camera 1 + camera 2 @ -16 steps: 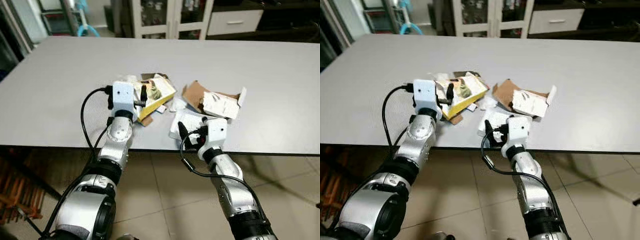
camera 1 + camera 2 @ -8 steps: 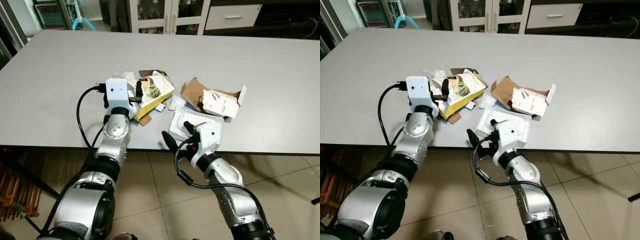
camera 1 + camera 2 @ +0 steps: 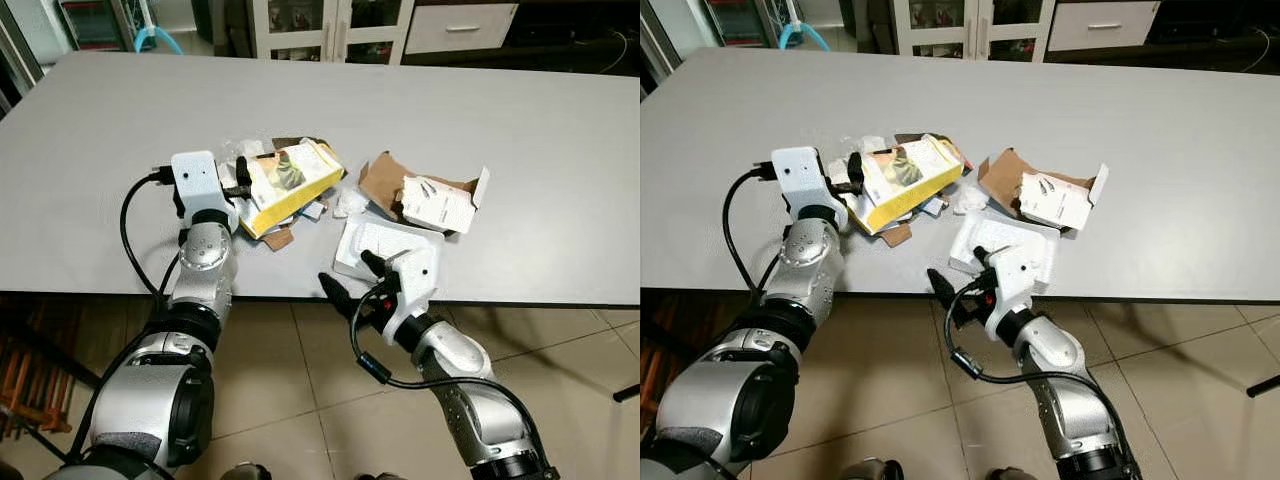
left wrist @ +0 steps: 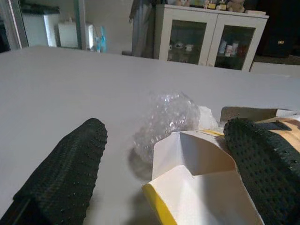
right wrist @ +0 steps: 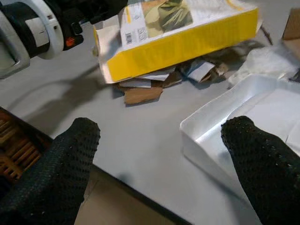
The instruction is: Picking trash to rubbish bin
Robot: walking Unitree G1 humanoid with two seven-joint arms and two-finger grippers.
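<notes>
At the near edge of the grey table [image 3: 120,130], I have my left gripper [image 3: 240,178] raised over the trash pile, its black fingers spread around the open end of the yellow carton [image 3: 288,183], which lies tilted on brown cardboard scraps [image 3: 279,238]. A wad of clear bubble wrap [image 4: 166,123] sits just behind that carton. My right gripper [image 3: 350,283] hangs at the table's front edge, fingers wide apart and holding nothing, one finger over the white foam tray [image 3: 375,243]. Beside the tray rests a torn brown box [image 3: 385,183] with a white packet [image 3: 438,205] lying on it.
</notes>
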